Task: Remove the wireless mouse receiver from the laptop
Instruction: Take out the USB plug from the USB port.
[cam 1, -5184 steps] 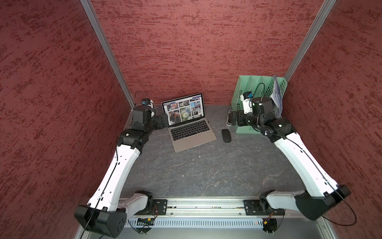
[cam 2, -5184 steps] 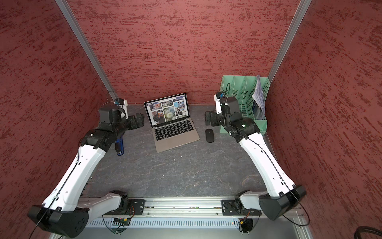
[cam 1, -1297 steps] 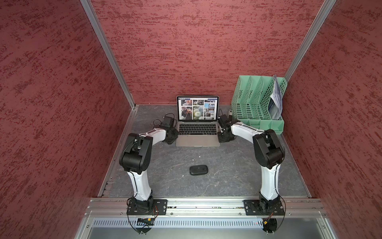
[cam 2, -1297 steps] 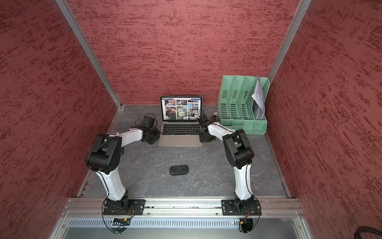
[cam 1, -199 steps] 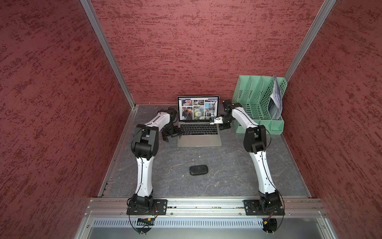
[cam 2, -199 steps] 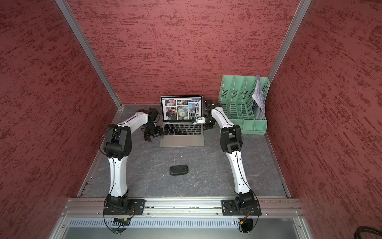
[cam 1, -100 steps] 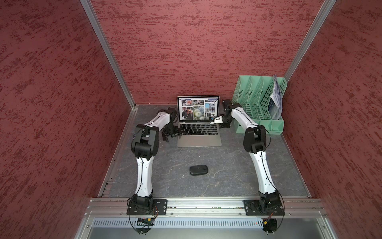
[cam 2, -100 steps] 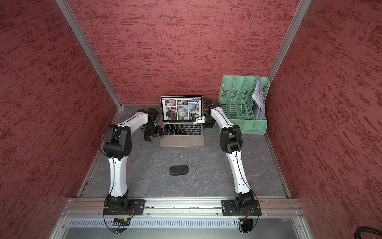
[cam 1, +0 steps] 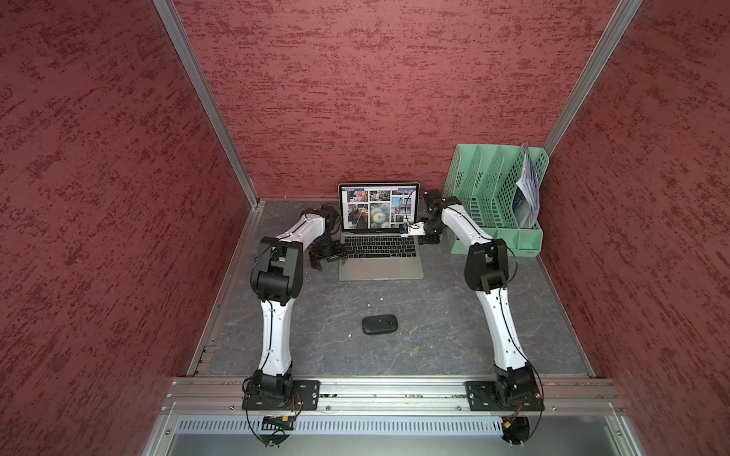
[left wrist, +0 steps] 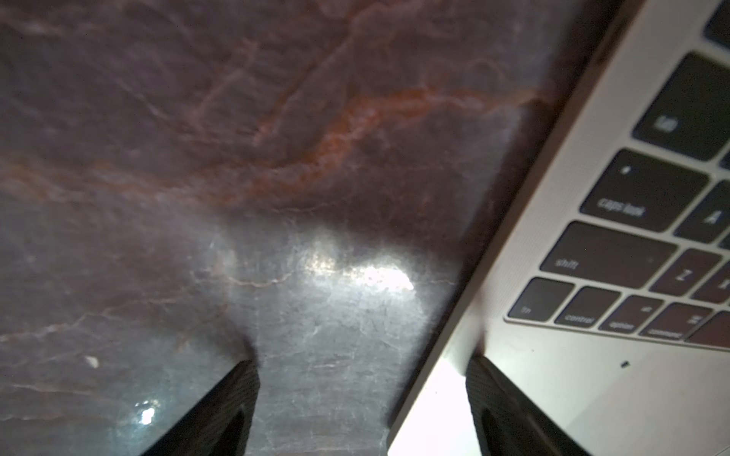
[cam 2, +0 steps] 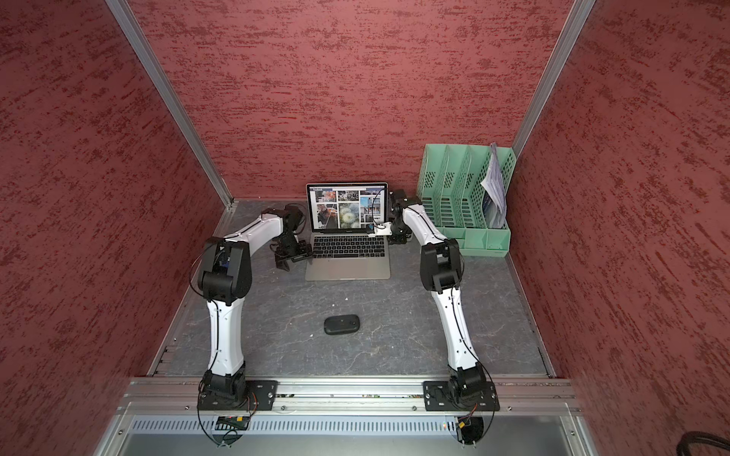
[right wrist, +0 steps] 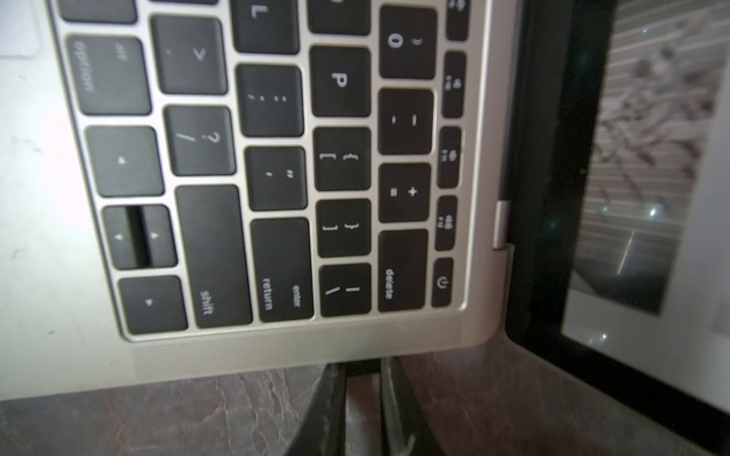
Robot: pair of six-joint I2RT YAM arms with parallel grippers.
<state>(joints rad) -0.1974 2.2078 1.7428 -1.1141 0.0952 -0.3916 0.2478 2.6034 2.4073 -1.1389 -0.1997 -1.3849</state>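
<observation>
Right fingers [right wrist: 332, 398] pinch the receiver [right wrist: 361, 364], plugged into the laptop [cam 1: 380, 268] at its right edge; rack [cam 1: 493, 185] close behind. Left fingers [left wrist: 497, 395] gape at its left edge. Mouse [cam 1: 379, 324] unmoved since a second ago.

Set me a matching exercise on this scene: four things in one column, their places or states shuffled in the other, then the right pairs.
1. mouse
2. file rack
3. left gripper
4. right gripper

A. pinching the receiver at right edge of laptop
B. green, back right corner
C. jaws wide, at laptop's left edge
D. black, lying alone before the laptop

Pairs: 1-D, 2-B, 3-C, 4-A
</observation>
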